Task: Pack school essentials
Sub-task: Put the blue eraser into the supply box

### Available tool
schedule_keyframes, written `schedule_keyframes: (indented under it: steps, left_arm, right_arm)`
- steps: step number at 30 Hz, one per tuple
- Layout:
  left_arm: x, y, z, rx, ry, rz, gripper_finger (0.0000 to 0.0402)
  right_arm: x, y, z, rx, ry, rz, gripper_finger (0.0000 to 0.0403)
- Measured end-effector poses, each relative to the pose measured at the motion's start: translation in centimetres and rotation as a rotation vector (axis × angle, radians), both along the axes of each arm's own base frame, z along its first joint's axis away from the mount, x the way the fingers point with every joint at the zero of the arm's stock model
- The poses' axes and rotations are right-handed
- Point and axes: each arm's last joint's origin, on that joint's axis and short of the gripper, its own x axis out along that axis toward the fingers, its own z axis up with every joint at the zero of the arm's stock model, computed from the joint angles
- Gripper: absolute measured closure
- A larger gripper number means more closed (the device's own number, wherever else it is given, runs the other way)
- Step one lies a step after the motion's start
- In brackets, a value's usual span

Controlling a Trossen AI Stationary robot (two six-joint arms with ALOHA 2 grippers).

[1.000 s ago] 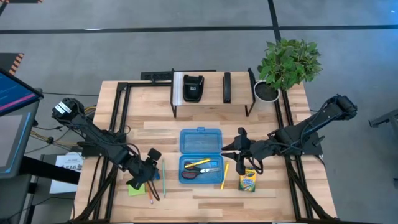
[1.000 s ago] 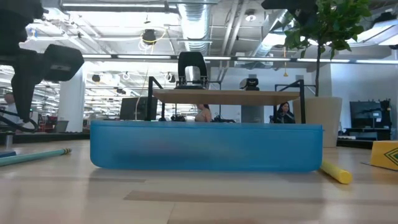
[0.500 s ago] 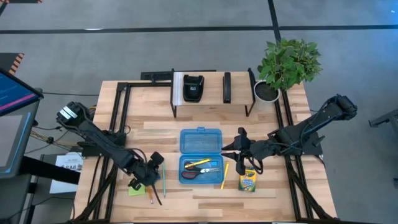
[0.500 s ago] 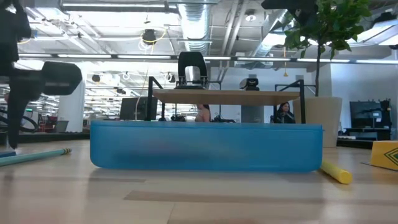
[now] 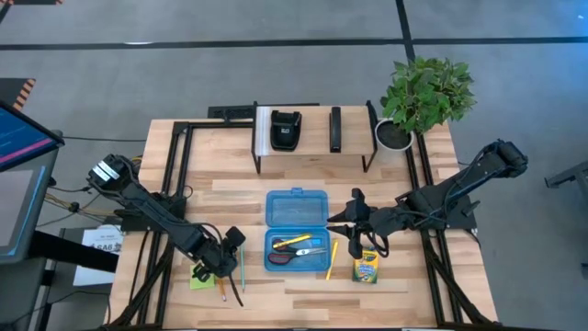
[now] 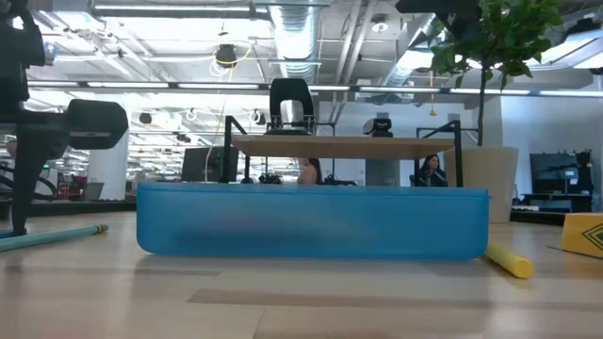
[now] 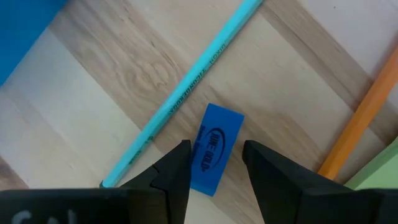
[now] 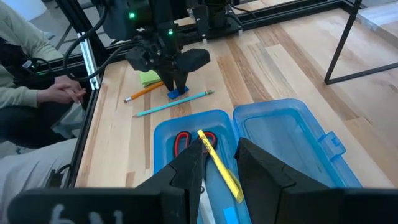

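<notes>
The left arm is reaching from the table's left edge down toward the near left part of the table, its wrist bent so the left gripper (image 5: 219, 264) is pointing straight down. Its fingers (image 7: 177, 174) are parted and straddling the blue eraser (image 7: 213, 148), one finger on each long side; the wrist view shows a sliver of wood between each finger and the eraser, so they are not clenching it. The eraser is lying flat on the wood between the teal pencil (image 7: 186, 92) and the orange pencil (image 7: 360, 118), with the green sticky-note pad (image 5: 198, 280) just to its left.

Compared with a second ago, the left arm is sitting lower and a little nearer and further right, its gripper having dropped from above the pad onto the eraser; the low view shows its dark body (image 6: 57, 122) shifted down.

The right arm is stretched in from the far right, and the right gripper (image 5: 354, 221) is hovering just right of the open blue case (image 5: 296, 208), fingers spread with nothing between them, unmoved since the earlier frames. Red-handled scissors (image 5: 288, 256) and a yellow pencil (image 5: 291, 242) are lying in the case's near half. Another yellow pencil (image 5: 331, 259) is lying on the table just right of the case, and the crayon box (image 5: 366, 268) is sitting further right of it.
</notes>
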Motion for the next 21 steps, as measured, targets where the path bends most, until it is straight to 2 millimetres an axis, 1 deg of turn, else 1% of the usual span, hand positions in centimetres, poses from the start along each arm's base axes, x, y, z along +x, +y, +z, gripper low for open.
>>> schedule_keyframes:
  steps: [5, 7, 14, 21]
  left_arm:
    - [0.11, 0.23, 0.03, -0.011, 0.002, 0.007, 0.0261]
    - [0.15, 0.3, 0.03, -0.014, 0.005, 0.004, 0.0269]
    - [0.43, 0.46, 0.1, -0.013, 0.0, -0.019, 0.0331]
    - [0.87, 0.19, 0.71, 0.001, 0.005, -0.04, 0.037]
  right_arm:
    - [0.0, 0.0, 0.0, 0.002, 0.0, -0.001, 0.0282]
    - [0.0, 0.0, 0.0, 0.002, 0.0, -0.001, 0.0282]
    - [0.0, 0.0, 0.01, 0.002, -0.001, 0.0, 0.0282]
    - [0.0, 0.0, 0.01, 0.002, -0.001, 0.0, 0.0282]
